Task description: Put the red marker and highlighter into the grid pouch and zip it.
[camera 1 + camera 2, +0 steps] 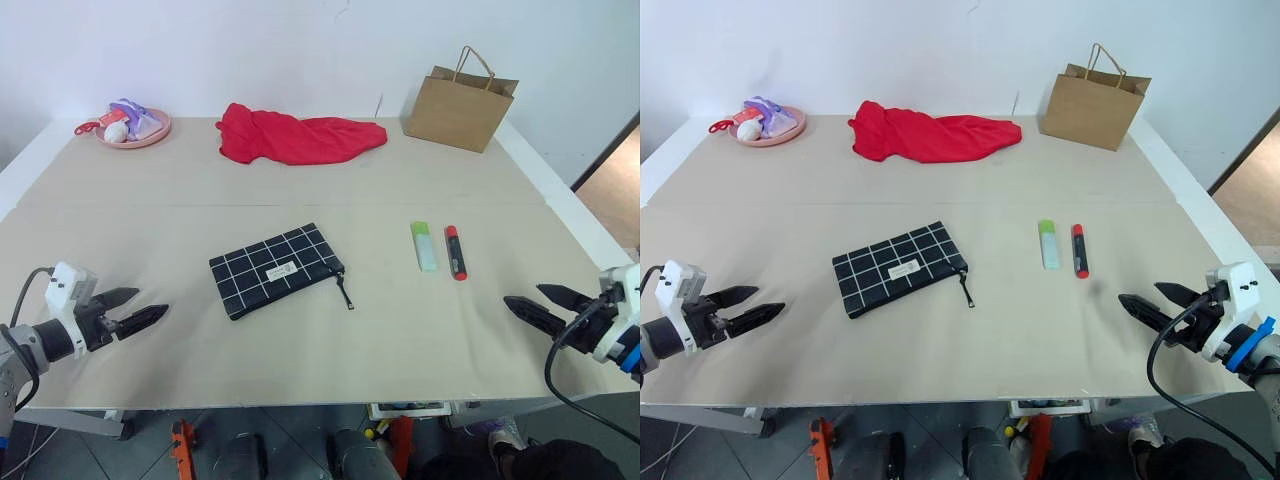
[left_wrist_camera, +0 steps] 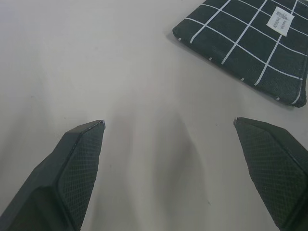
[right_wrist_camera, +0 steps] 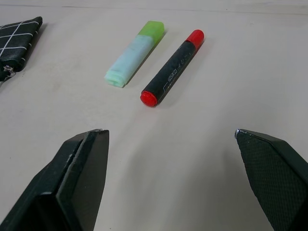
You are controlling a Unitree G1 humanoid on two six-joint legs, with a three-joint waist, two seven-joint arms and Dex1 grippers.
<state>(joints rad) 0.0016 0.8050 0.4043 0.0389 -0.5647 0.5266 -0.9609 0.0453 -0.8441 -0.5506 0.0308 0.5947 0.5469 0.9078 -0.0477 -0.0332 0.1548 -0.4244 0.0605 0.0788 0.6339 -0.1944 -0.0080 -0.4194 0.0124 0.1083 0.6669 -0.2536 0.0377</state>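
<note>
On the table (image 1: 300,330) in front of me I count one grid pouch (image 1: 276,269), one highlighter (image 1: 424,246) and one red marker (image 1: 455,252). Farther back there is one red cloth (image 1: 298,136), one brown paper bag (image 1: 459,106), and one pink plate (image 1: 140,134) holding a few small items too jumbled to count. I have two claws: my left claw (image 1: 141,308) and my right claw (image 1: 524,303).

The grid pouch (image 1: 277,269) is matt woven black fabric. The highlighter (image 3: 135,53) is translucent plastic; the red marker (image 3: 173,68) is smooth, slightly glossy plastic. The counter (image 1: 300,180) looks matt beige. The paper bag (image 1: 460,104) is brown kraft; the red cloth (image 1: 297,136) lies crumpled and soft.
</note>
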